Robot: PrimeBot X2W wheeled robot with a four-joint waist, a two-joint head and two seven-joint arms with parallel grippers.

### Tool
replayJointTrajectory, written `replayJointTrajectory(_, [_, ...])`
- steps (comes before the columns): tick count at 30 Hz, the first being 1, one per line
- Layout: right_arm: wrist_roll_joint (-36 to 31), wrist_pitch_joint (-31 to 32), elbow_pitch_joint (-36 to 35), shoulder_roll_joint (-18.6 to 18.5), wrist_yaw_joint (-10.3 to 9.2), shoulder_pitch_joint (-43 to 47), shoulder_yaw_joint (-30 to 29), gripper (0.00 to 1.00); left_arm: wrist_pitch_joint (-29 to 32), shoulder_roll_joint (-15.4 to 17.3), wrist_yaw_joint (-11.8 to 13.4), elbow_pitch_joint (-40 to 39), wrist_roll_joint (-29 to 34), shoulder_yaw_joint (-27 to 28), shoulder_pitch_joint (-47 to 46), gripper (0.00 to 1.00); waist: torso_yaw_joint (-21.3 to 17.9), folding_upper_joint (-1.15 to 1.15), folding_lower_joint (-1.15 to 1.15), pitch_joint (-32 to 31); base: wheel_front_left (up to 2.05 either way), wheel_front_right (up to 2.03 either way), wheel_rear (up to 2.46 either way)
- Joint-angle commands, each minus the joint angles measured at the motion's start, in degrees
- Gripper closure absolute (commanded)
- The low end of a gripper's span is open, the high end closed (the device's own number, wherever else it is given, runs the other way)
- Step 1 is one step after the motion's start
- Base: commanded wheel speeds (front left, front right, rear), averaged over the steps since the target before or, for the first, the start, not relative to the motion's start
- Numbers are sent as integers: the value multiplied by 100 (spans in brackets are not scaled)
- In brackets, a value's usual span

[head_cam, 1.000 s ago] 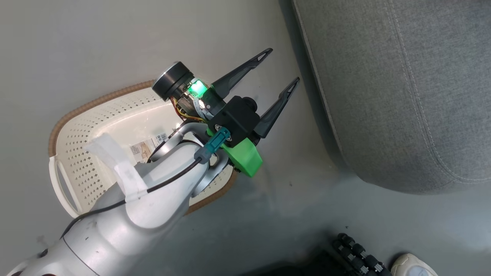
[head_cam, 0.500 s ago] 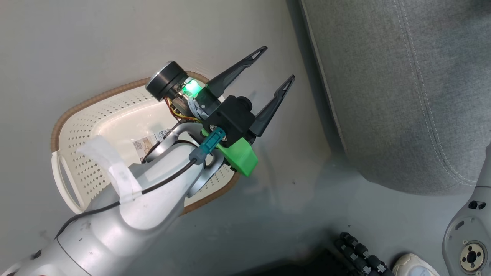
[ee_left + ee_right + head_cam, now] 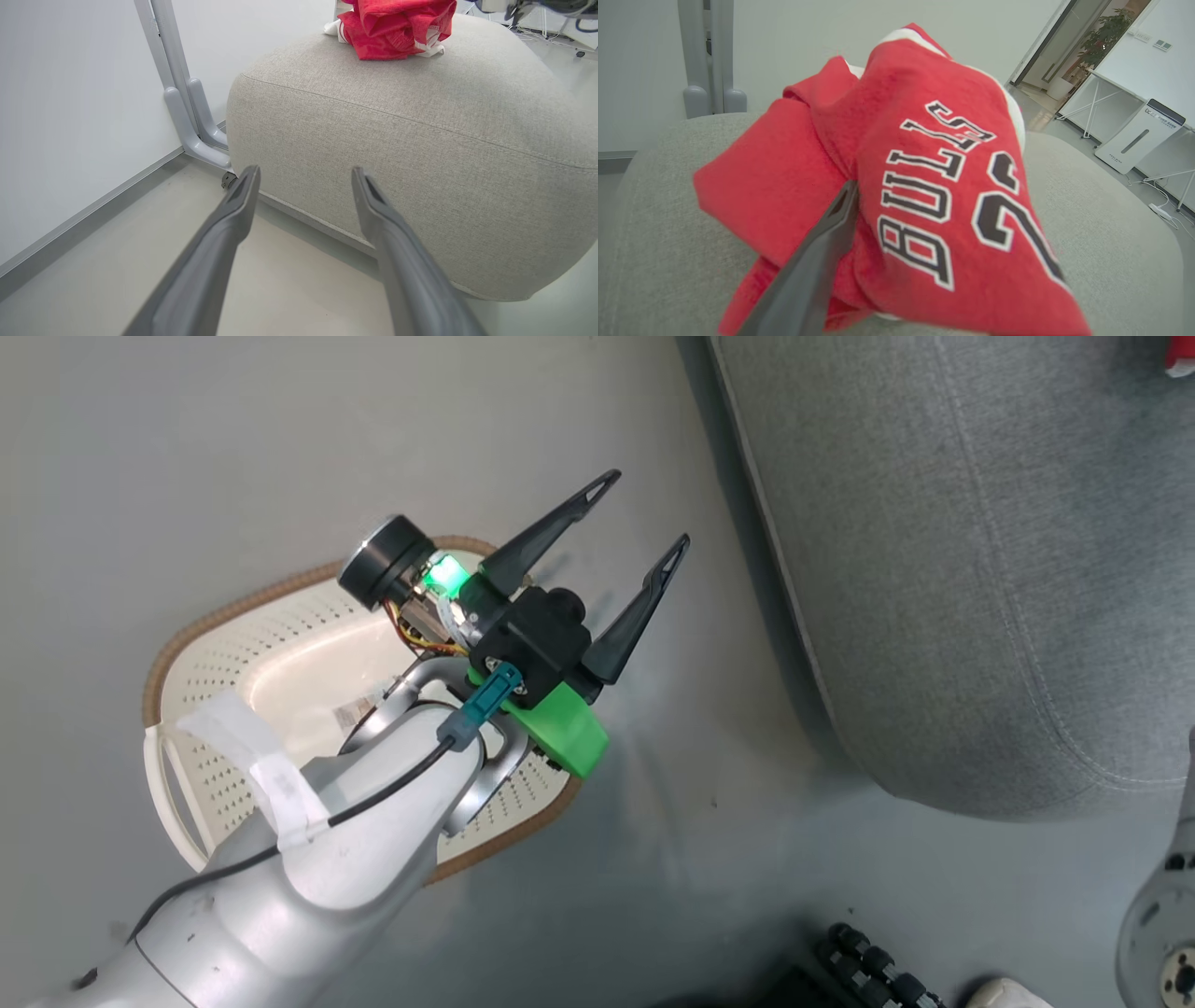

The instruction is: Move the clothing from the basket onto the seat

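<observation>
A: Red soft fabric, crumpled in a heap. That's the clothing (image 3: 924, 186), lying on top of the seat (image 3: 1111, 224). "BULLS" in black letters with white outlines, white trim at the folds.

B: Seat texture?

A: Grey woven upholstery, rounded bulging edges, a stitched seam running along the side.

B: Right gripper (image 3: 901, 186)?

A: One dark tapered finger (image 3: 817, 261) lies against the cloth, the other is hidden under the jersey. It stands wide open. Can't tell whether it grips.

B: Left gripper (image 3: 644, 509)?

A: Fingers spread wide with nothing between them, above the smooth pale floor (image 3: 280, 448) between basket and seat.

B: Basket (image 3: 233, 611)?

A: Cream perforated plastic, a rounded rectangle with a brown woven-look rim and a white loop handle. It stands on the floor under the left arm, with a paper label (image 3: 355, 714) on its smooth bottom.
</observation>
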Motion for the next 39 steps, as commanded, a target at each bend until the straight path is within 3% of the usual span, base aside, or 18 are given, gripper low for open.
replayJointTrajectory(1, [105,-94,98,-123,-8,170,76,0,-51,-8,25,40,-84,22,99,0,-35,45,0,-324,0,0,0])
replayJointTrajectory(10, [1627,-420,850,-1170,-8,968,1121,0,-242,-16,185,177,-331,220,495,0,-126,45,0,-1032,0,0,0])
replayJointTrajectory(19, [2649,-424,674,-1598,-8,1592,2011,0,-334,-6,389,138,-562,656,1004,0,-12,45,0,-1586,0,0,0])
replayJointTrajectory(29, [2989,-425,-238,-1275,-8,2142,2652,0,-327,46,671,-415,-520,1781,1908,0,224,45,0,-2094,0,0,0])
replayJointTrajectory(39, [2859,-425,-1042,-627,-8,2696,3183,0,-320,-151,629,-789,-298,3107,2870,0,646,45,0,-2529,0,0,0])
